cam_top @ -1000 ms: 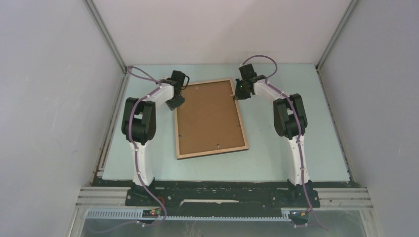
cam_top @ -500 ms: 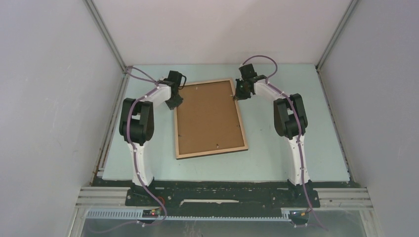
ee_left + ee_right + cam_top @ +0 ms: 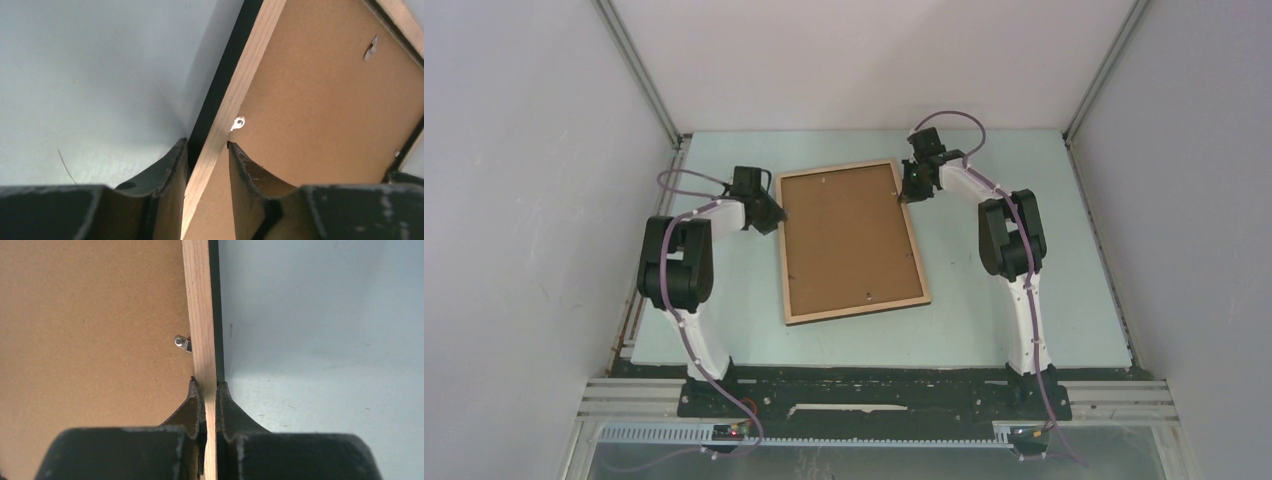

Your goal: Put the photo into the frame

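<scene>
The frame [image 3: 854,309] lies back up on the pale table, light wood rails around a brown backing board [image 3: 849,235]. My left gripper [image 3: 771,217] is at the frame's left rail [image 3: 240,85], a finger on each side, shut on it [image 3: 207,150]. The rail's black outer face shows beside the left finger [image 3: 172,167]. On the opposite side, near the far corner, my right gripper [image 3: 907,193] is shut on the right rail [image 3: 202,315], pinching it tightly [image 3: 209,387]. The photo is hidden from every view.
Small metal tabs [image 3: 239,122] [image 3: 183,343] sit on the backing board by each rail. Grey walls enclose the table [image 3: 1024,300] on the left, right and far sides. The arm bases stand at the near edge.
The left arm's elbow has swung outward to the left, and its jaws have narrowed onto the left rail. The frame's near end has shifted slightly right. The right arm has barely moved.
</scene>
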You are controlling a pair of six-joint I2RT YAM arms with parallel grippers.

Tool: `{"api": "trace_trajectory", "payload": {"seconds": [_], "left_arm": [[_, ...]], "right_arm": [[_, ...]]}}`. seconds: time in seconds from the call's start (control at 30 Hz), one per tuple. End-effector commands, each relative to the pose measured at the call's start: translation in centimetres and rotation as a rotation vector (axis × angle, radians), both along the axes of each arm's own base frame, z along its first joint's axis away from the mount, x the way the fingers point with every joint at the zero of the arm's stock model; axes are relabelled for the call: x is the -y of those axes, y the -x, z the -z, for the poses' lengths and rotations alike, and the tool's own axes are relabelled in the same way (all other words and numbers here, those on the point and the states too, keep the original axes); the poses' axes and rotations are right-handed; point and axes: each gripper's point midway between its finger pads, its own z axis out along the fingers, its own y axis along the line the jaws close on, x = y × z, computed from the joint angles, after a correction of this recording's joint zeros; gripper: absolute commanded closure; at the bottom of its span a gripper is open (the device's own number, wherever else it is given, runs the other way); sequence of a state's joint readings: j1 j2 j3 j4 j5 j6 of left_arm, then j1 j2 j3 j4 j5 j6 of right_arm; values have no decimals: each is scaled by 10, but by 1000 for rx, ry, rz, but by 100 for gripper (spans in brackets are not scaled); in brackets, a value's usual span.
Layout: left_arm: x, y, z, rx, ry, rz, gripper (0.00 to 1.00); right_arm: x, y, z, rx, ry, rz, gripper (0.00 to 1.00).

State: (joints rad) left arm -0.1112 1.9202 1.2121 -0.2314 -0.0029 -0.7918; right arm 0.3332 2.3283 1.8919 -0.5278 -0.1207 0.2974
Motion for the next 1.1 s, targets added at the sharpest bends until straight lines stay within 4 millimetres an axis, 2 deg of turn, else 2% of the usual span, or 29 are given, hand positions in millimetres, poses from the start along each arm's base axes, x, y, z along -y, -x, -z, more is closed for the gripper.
{"api": "trace_trajectory", "payload": {"seconds": [0.0,0.13,0.23,0.37,0.47,0.57,0.63,0.7,0.8,0.9,0.93,1.07], "left_arm": [[63,41,-5,-21,316,123,58],[92,71,-3,-54,433,190,53],[114,96,-10,-31,442,256,48],[157,145,-13,-2,446,360,35],[197,183,-16,4,464,475,32],[214,202,-27,47,438,566,31],[202,197,-31,72,343,567,26],[184,184,-41,113,212,552,19],[155,154,-67,191,3,519,14],[135,122,-95,251,-126,460,12],[130,111,-103,268,-155,444,12],[123,65,-125,297,-279,442,12]], "right_arm": [[-11,-12,-14,32,-38,-53,100],[-20,-26,-28,96,-57,-146,100],[-28,-30,-23,85,-90,-192,97],[-37,-35,-25,92,-98,-205,73],[-41,-39,-35,130,-95,-219,50],[-37,-39,-50,162,-75,-243,33],[-24,-44,-66,186,-55,-227,25],[-9,-46,-88,196,-57,-194,21],[14,-33,-115,189,-67,-129,19],[37,-2,-117,174,-38,-74,18],[44,9,-131,204,-32,-62,18],[80,56,-120,162,-24,69,18]]}}
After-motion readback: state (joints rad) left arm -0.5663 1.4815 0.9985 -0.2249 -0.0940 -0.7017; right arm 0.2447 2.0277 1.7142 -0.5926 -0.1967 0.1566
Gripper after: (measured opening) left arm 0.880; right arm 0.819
